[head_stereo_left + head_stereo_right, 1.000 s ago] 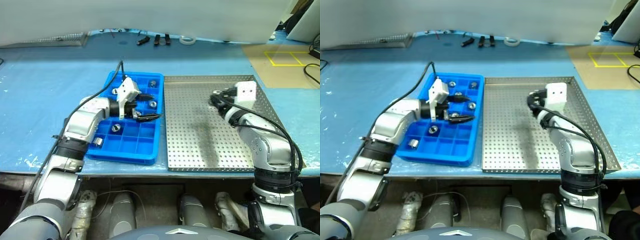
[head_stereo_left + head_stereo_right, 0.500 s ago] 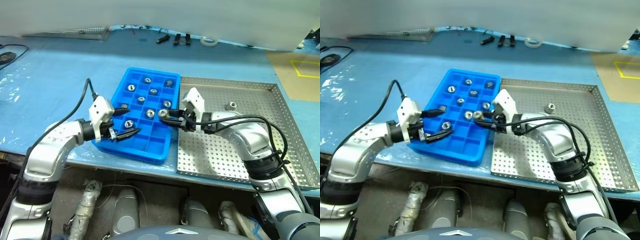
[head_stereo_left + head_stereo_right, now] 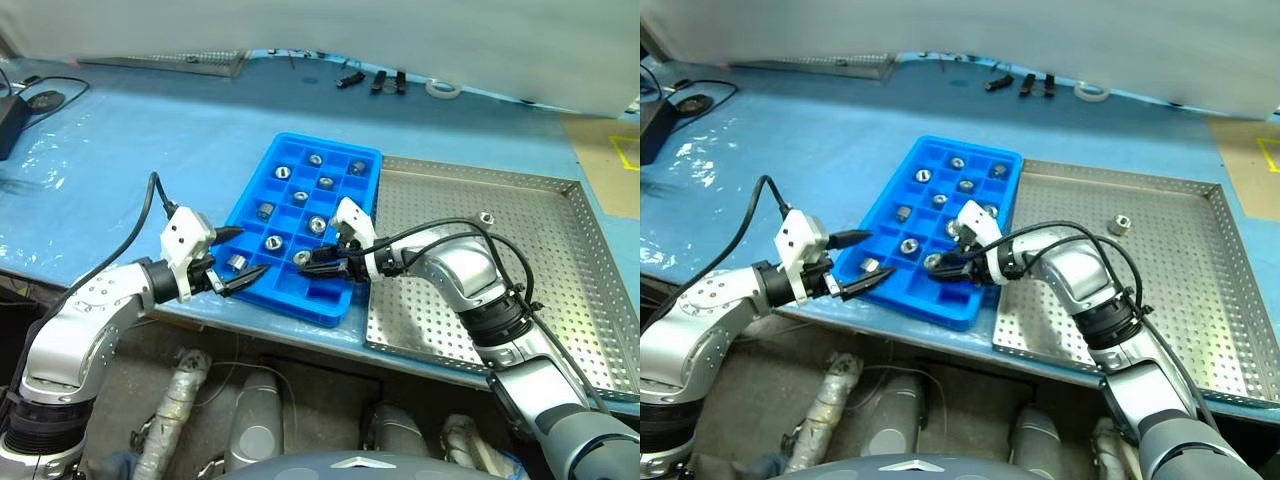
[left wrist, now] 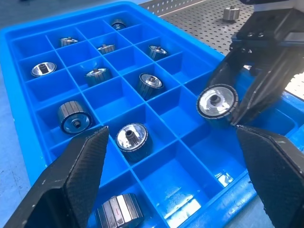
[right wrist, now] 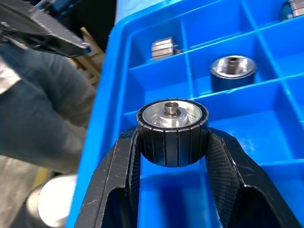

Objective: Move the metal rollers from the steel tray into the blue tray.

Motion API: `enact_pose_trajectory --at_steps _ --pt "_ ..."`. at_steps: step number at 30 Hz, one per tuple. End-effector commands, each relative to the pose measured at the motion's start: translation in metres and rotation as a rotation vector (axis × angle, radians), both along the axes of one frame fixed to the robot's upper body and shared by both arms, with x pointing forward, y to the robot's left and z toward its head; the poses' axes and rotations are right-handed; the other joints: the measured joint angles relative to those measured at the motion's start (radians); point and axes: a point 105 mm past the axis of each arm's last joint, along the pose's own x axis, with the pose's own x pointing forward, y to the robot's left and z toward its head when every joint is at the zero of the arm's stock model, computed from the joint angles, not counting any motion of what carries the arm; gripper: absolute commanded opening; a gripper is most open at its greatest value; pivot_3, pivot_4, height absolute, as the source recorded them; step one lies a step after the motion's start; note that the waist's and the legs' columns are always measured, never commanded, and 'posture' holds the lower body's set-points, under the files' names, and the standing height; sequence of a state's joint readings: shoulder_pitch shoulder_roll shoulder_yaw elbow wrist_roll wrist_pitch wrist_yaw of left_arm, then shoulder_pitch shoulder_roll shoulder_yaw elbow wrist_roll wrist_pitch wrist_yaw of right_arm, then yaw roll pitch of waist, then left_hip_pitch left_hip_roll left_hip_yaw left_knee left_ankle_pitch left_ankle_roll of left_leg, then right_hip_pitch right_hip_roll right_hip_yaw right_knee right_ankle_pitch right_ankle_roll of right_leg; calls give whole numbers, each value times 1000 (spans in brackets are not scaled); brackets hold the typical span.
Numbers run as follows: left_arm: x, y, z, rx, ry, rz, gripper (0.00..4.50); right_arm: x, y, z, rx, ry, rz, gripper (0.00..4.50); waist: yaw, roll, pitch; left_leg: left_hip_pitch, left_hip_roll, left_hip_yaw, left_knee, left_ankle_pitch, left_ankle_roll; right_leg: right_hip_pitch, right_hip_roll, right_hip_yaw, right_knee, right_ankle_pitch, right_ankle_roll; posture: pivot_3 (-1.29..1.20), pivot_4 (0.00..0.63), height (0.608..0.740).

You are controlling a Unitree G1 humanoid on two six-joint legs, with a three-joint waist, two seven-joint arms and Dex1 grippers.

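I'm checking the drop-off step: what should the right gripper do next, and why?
Probably lower a little and open. The right gripper is shut on a roller and hangs over an empty compartment near the front of the blue tray; the left gripper stands open, off to the side.

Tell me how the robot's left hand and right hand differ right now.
The left hand stands open and empty beside the bright blue compartmented plastic tray. The right hand is shut on a small silver metal roller above that tray's near compartments. Both have two black fingers and point toward the tray.
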State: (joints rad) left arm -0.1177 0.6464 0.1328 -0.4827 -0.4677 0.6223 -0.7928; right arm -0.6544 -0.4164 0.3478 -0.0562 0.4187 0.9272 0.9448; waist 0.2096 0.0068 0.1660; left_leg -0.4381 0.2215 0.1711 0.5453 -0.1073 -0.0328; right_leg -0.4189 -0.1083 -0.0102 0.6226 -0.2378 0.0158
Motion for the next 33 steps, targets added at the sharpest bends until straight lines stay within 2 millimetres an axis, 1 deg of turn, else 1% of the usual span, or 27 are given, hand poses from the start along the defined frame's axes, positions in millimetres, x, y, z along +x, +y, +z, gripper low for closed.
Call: enact_pose_trajectory --at_steps 1,4,6,9,14,17,20,21,22,24,25,26,29,31,33 --pt "-1 -5 10 6 -42 -28 4500 -8 9 10 28 2 60 1596 0 0 0 0 0 0 0 0 0 0 0 0 0 0 0 362 150 740" --pt "1 -7 10 5 -41 -39 4500 -7 10 9 31 -1 55 1596 0 0 0 0 0 0 0 1 -1 0 0 0 1 0 0 362 150 740" --pt "2 -10 10 3 -40 -48 4500 -7 11 9 40 0 50 2332 -1 0 0 1 0 0 0 1 -2 0 0 0 1 0 0 336 150 740" --pt "5 -12 11 1 -40 -60 4500 -2 9 8 39 -1 2 3242 -2 0 0 0 0 0 0 2 -2 0 0 0 1 0 0 324 150 740" --pt "11 -17 13 -10 -44 -90 4500 8 4 10 29 -41 -73 3242 -5 0 0 0 0 0 1 2 -3 -1 0 0 2 1 0 263 150 740" --pt "20 -24 16 -18 -59 -116 4500 23 -6 17 15 -137 -158 3242 -5 0 0 0 0 0 1 2 -3 0 0 0 2 1 0 211 150 740" --pt "30 -31 19 -28 -75 -142 4500 45 -21 30 31 -221 -300 3242 -10 0 0 0 0 0 1 3 -5 0 0 1 3 2 -1 173 150 740" --pt "32 -33 19 -31 -78 -152 4500 51 -26 34 43 -238 -340 3593 -13 0 0 1 0 0 1 3 -5 0 0 1 3 2 -1 134 150 740" --pt "35 -36 20 -34 -81 -167 4500 56 -31 38 60 -255 -384 3788 -19 -1 0 0 0 0 2 3 -5 0 0 2 3 2 -1 122 150 740" --pt "41 -44 22 -43 -88 -199 4500 74 -49 50 89 -313 -538 4398 -31 -1 0 0 0 0 2 3 -5 0 0 3 3 3 0 89 150 740" --pt "43 -48 23 -46 -92 -211 4500 81 -56 54 98 -335 -594 4453 -36 -1 0 0 0 0 2 4 -5 -1 0 3 4 3 1 57 150 740" --pt "47 -52 24 -49 -96 -228 4500 92 -70 61 102 -375 -700 4453 -43 -1 -1 0 0 0 3 4 -5 -1 1 3 4 3 0 35 150 740" --pt "53 -62 26 -51 -109 -266 4500 111 -102 71 103 -445 -929 4453 -65 -1 -1 0 0 0 3 4 -5 -1 1 3 4 4 2 3 150 740" --pt "56 -68 27 -54 -113 -289 4500 118 -116 76 111 -475 -1026 4453 -81 -1 -1 0 0 0 3 4 -5 -1 2 3 4 4 2 -37 150 740" --pt "58 -74 28 -59 -117 -315 4500 126 -138 77 112 -491 -1158 4453 -92 -1 -1 0 0 0 3 4 -5 -1 2 4 3 5 3 -58 150 740"
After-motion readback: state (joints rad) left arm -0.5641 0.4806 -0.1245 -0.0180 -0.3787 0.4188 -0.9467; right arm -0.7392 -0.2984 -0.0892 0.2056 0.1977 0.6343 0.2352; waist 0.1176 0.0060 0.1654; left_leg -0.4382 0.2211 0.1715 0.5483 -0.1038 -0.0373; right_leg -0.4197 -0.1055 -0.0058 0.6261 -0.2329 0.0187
